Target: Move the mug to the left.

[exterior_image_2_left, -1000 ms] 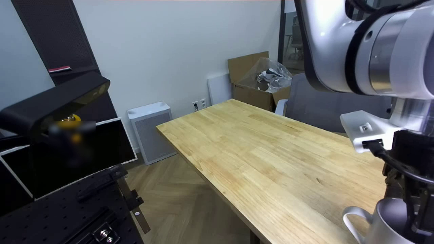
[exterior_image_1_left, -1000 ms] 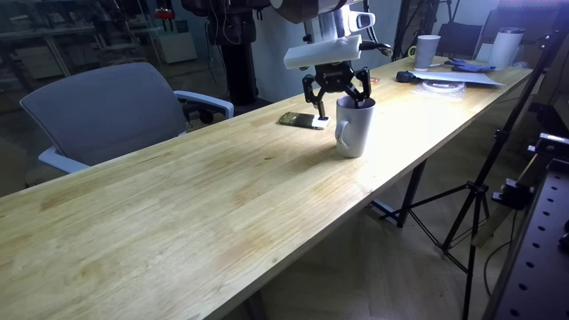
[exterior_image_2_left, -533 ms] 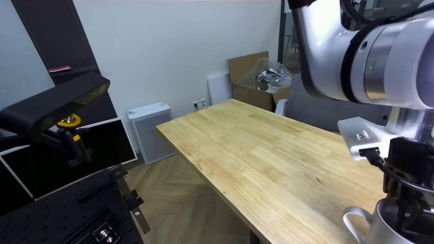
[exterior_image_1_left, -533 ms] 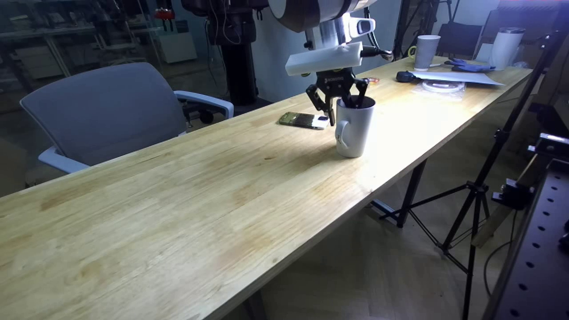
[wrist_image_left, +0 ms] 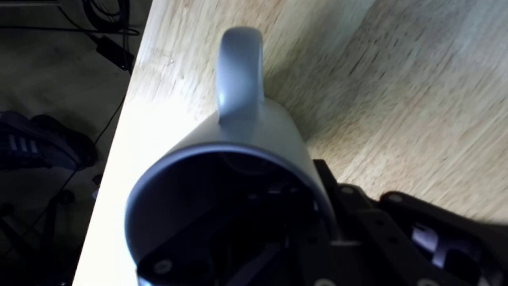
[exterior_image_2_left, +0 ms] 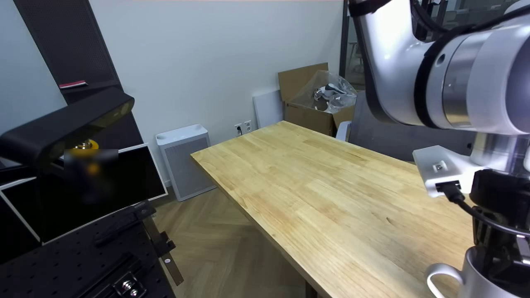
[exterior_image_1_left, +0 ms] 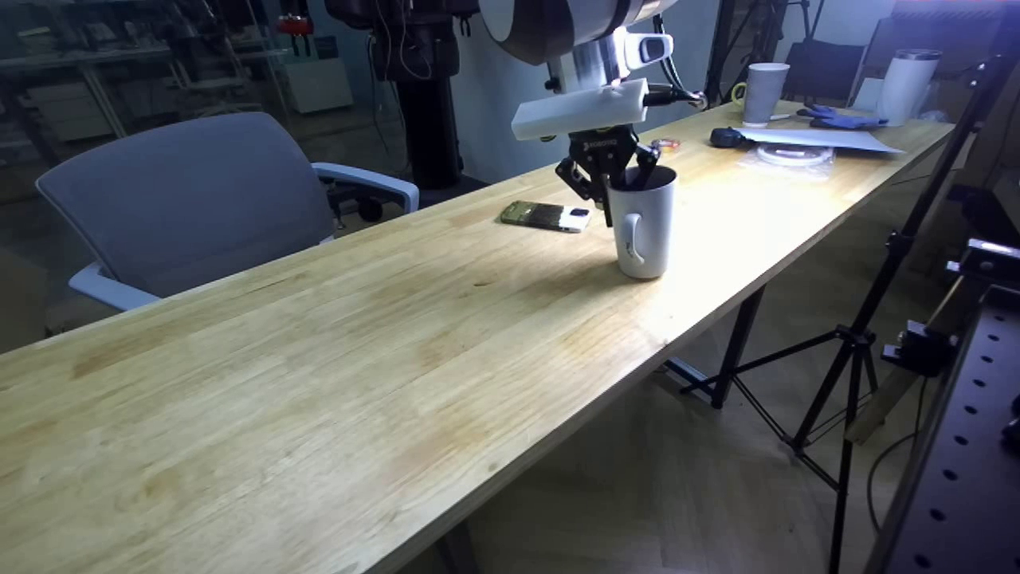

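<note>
Pinching the mug (exterior_image_1_left: pixel 655 217) by its wall, the claw (exterior_image_1_left: pixel 615 193) has one finger (exterior_image_1_left: pixel 642 166) down inside it and the other finger (wrist_image_left: pixel 333 182) pressed to the outside, clenched with that wall between them. The mug sits directly below the claw, roughly upright; whether its foot touches the tabletop (exterior_image_1_left: pixel 382 335) is unclear. Its handle (wrist_image_left: pixel 240 71) points out ahead of the claw in the wrist view.

I judge the step in hand to be the pick-up, the leftward move yet to come. To do it well, lift slowly, since a grip on one side only may let the mug swing or twist about the pinch. Raise it just enough for the foot to pass over the tabletop, carry it left without jerks, keep the claw's tilt constant, and lower until the whole foot bears before parting the fingers. Then draw the inner finger straight up, so it does not tip the mug.

Near the claw, on the outer finger's side, a phone (exterior_image_1_left: pixel 545 216) lies flat; keep mug and claw off it. On the opposite side the tabletop ends near the claw, so drift that way would be the costly mistake. Well away from the claw stand a pale cup (exterior_image_1_left: pixel 766 96) and a tumbler (exterior_image_1_left: pixel 908 86), a blue glove (exterior_image_1_left: pixel 845 119) lying between them.
</note>
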`<action>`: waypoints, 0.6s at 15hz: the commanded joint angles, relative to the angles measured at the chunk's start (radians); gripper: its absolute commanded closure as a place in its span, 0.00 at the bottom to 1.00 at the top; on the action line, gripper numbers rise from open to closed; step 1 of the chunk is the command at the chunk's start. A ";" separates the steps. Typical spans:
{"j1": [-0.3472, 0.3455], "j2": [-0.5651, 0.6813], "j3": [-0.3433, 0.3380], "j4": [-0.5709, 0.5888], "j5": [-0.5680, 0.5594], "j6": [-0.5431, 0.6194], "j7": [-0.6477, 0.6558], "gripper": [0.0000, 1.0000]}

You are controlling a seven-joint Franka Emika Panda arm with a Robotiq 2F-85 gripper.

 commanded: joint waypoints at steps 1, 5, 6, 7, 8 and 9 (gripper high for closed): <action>0.037 -0.015 -0.034 0.005 -0.001 0.015 0.068 0.98; 0.050 -0.043 -0.044 0.001 0.005 0.057 0.092 0.98; 0.054 -0.048 -0.045 0.002 0.005 0.063 0.099 0.98; 0.057 -0.053 -0.046 0.002 0.005 0.067 0.106 0.98; 0.061 -0.056 -0.046 0.005 0.005 0.067 0.111 0.98; 0.066 -0.060 -0.045 0.007 0.006 0.064 0.117 0.98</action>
